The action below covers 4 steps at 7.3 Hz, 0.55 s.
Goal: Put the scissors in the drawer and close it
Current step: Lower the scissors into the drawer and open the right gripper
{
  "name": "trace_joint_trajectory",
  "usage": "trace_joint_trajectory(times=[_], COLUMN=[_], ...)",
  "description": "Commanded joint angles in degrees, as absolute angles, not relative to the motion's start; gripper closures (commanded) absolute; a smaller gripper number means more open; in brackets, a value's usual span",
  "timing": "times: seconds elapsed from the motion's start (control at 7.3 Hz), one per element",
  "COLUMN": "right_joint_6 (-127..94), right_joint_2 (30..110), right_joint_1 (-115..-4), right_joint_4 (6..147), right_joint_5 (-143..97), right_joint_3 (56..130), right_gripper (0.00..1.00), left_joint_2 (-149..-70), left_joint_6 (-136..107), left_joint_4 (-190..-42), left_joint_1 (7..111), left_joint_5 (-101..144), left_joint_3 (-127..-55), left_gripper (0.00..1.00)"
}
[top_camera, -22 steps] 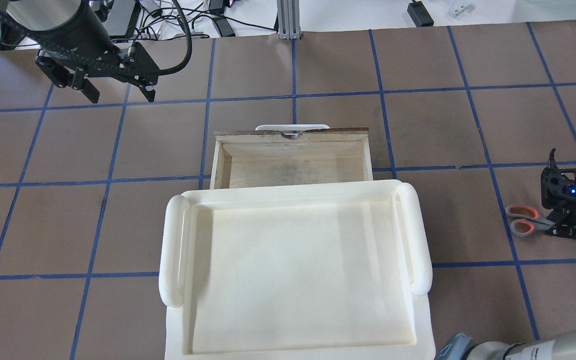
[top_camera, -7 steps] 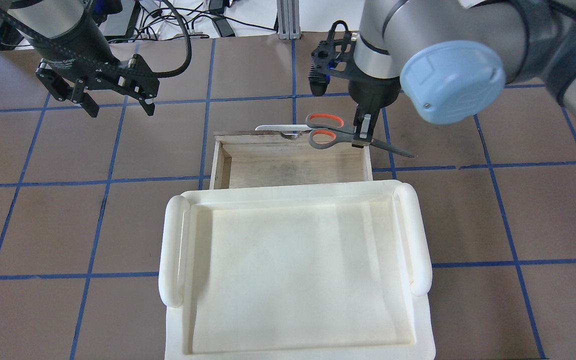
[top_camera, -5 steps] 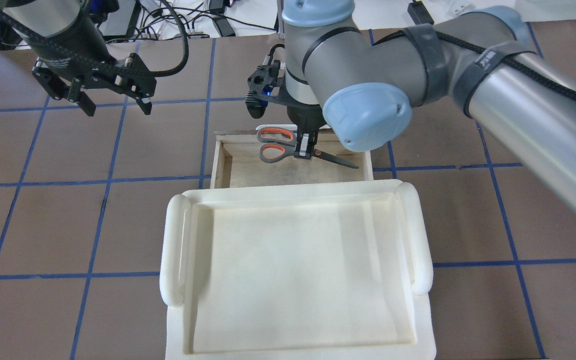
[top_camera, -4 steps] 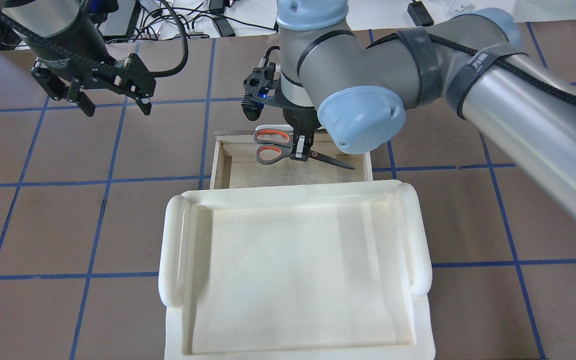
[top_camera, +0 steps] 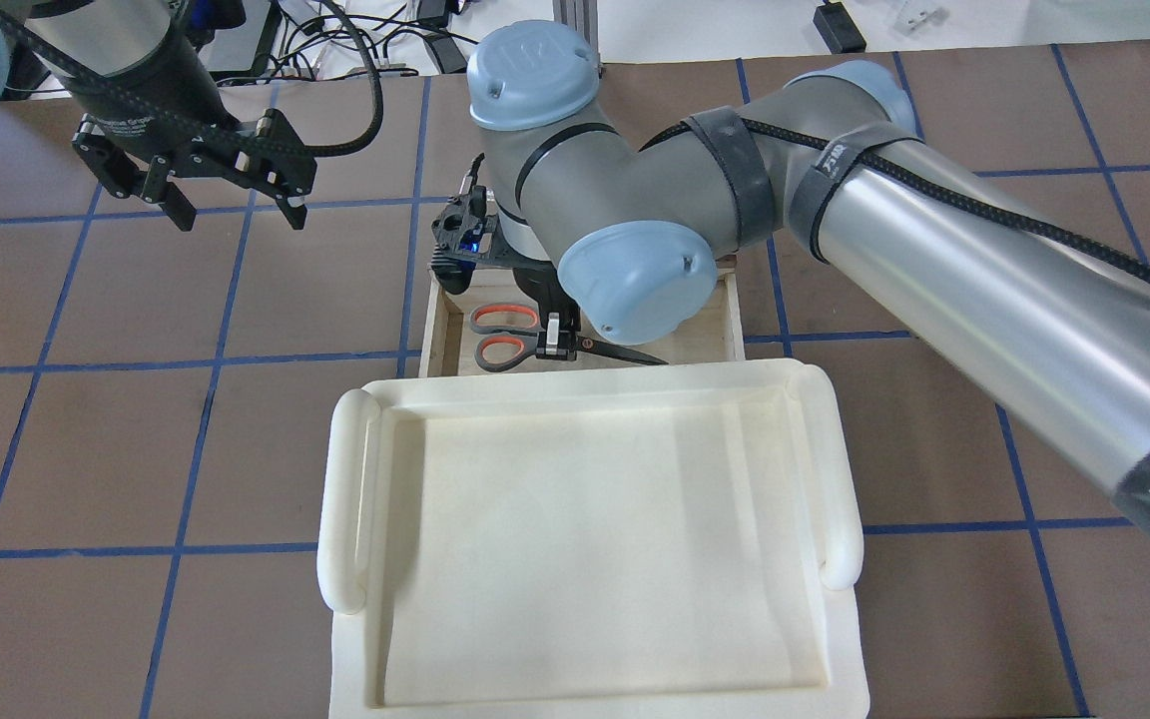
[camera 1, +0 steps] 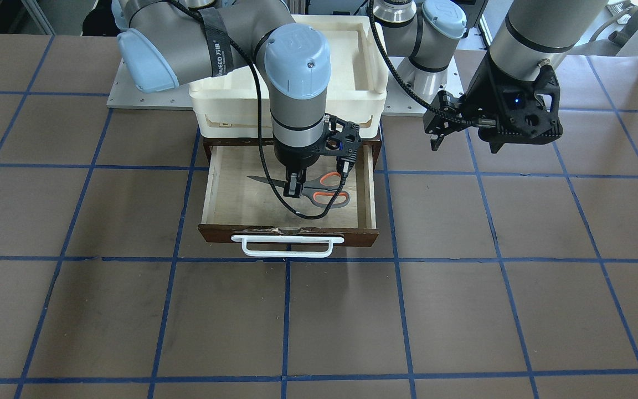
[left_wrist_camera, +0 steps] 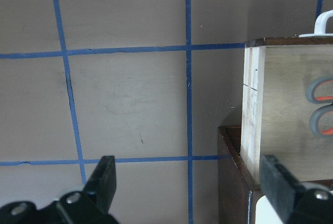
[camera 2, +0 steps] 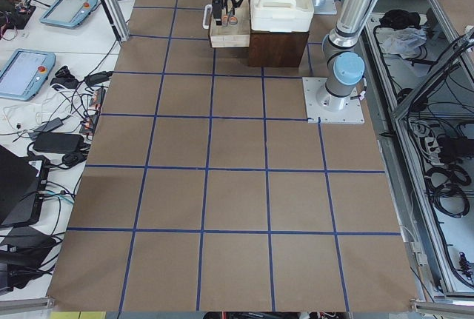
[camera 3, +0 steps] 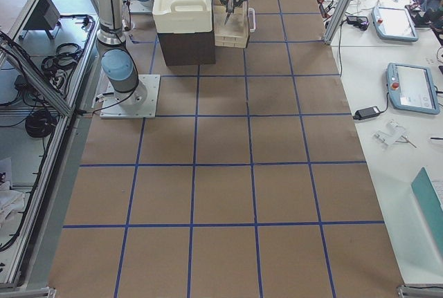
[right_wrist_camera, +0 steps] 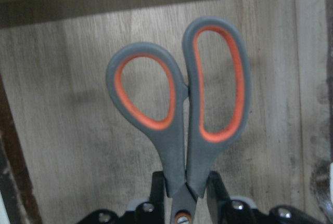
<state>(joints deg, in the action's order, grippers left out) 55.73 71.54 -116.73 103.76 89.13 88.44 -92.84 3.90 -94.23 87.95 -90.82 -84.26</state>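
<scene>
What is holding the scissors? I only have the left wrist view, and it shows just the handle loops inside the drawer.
Observer: The right gripper, shut on the scissors at the pivot.
Operator: Which way do the blades point?
Observer: Toward the robot's right, inside the open drawer.
Operator: What sits above the drawer?
Observer: A white tray on the dark cabinet.

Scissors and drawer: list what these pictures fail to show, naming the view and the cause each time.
Right wrist view: the blades of the scissors, cut off by the bottom edge behind the right gripper.
Overhead view: the handle of the drawer, hidden by the right arm.
Both side views: the scissors are too small to tell whether they touch the drawer floor.
</scene>
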Motion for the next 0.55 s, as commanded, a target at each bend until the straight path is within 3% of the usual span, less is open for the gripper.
trace_joint_trajectory(times=[0.0, 0.14, 0.27, 0.41], right_joint_6=[56.07, 56.07, 55.99, 55.90], right_joint_2=[71.54, 71.89, 71.98, 72.24], right_joint_1=[-117.33, -117.33, -117.33, -117.16], right_joint_4=[102.83, 102.92, 103.44, 103.62], right_joint_5=[89.47, 89.47, 89.39, 89.56], right_joint_3=[88.59, 88.68, 88.59, 88.51], right_gripper=[0.58, 0.45, 0.19, 0.04], left_joint_2=[-92.81, -93.07, -92.90, -92.90], left_joint_6=[3.87, 3.87, 3.52, 3.25], left_joint_4=[-93.43, -93.60, -93.78, -93.78], left_joint_1=[88.15, 88.15, 88.33, 88.42], left_joint_5=[-90.62, -90.09, -90.00, -90.00], left_joint_3=[-84.29, -84.29, -84.29, -84.29], left_gripper=[0.00, 0.00, 0.00, 0.00])
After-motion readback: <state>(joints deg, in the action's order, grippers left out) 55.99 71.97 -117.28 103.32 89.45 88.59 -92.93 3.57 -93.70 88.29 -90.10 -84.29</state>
